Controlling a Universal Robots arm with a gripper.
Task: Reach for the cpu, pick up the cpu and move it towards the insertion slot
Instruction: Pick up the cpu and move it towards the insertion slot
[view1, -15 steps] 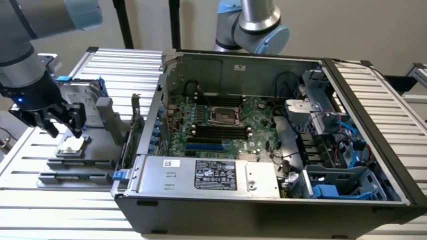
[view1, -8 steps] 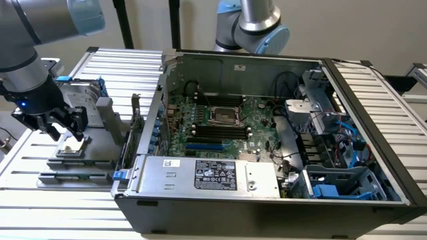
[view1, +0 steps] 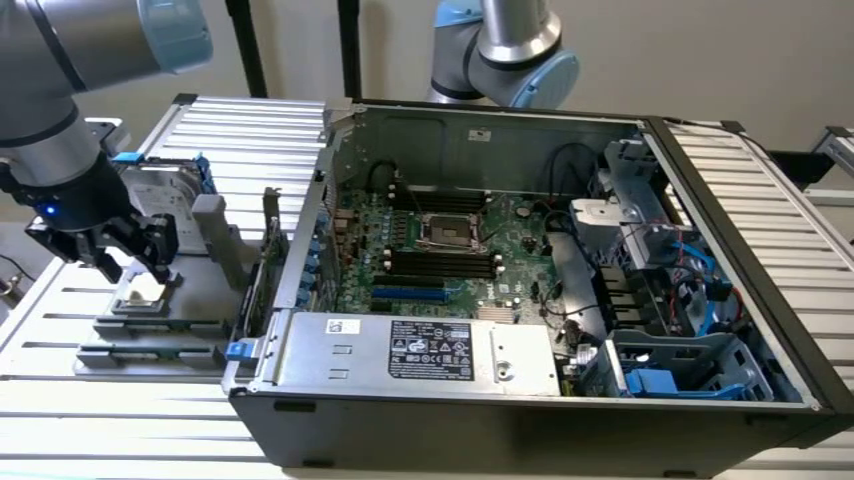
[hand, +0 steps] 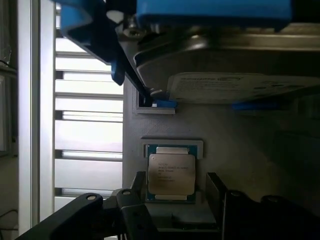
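The cpu (view1: 142, 292) (hand: 171, 173) is a small square chip with a silvery face, lying flat in a holder on the grey fixture (view1: 160, 325) at the exterior view's left. My gripper (view1: 136, 272) (hand: 175, 200) hangs directly over it and is open. One of its dark fingers (hand: 136, 197) stands on each side of the chip, with a small gap to its edges. The insertion slot (view1: 447, 232) is the square metal-framed socket on the green motherboard inside the open computer case, well off to the exterior view's right of the gripper.
A silver hard drive with a blue bracket (view1: 160, 195) (hand: 225, 65) stands just behind the cpu holder. The case wall (view1: 287, 290) rises between the fixture and the motherboard. Black memory slots (view1: 441, 265) flank the socket. A second robot arm (view1: 514, 50) stands behind the case.
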